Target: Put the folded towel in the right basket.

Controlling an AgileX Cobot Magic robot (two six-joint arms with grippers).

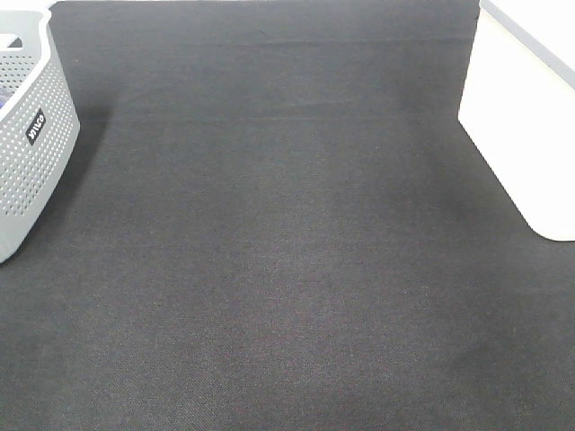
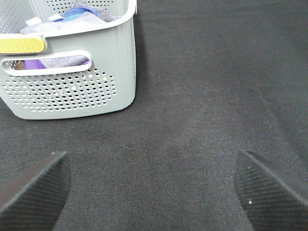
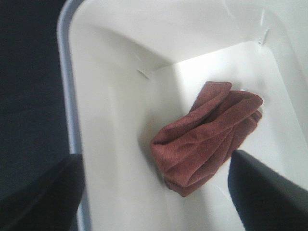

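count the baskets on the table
2: the grey perforated basket at the left edge of the overhead view, and the white right basket at its right edge, folded towel inside. More may sit off-frame.

Folded towel (image 3: pixel 207 139): terracotta-brown terry, plain, darker in the creases between its layers.
Right basket (image 3: pixel 115 110): plain white walls and floor, no pattern; rim edged in pale grey.
Left basket (image 2: pixel 72 91): light grey, its walls dotted with rows of small round holes.
Label (image 1: pixel 34 127): dark, with white lettering, on the left basket's side.
Cloths (image 2: pixel 77 17): blue, grey and purple, inside the left basket.
Strip (image 2: pixel 21 44): yellow, at the left basket's rim.
Table cover (image 1: pixel 287 269): charcoal-black, fine woven grain.
Left gripper (image 2: pixel 153 192): black, fine diagonal weave pattern.
Right gripper (image 3: pixel 156 192): black, too blurred to show a pattern.
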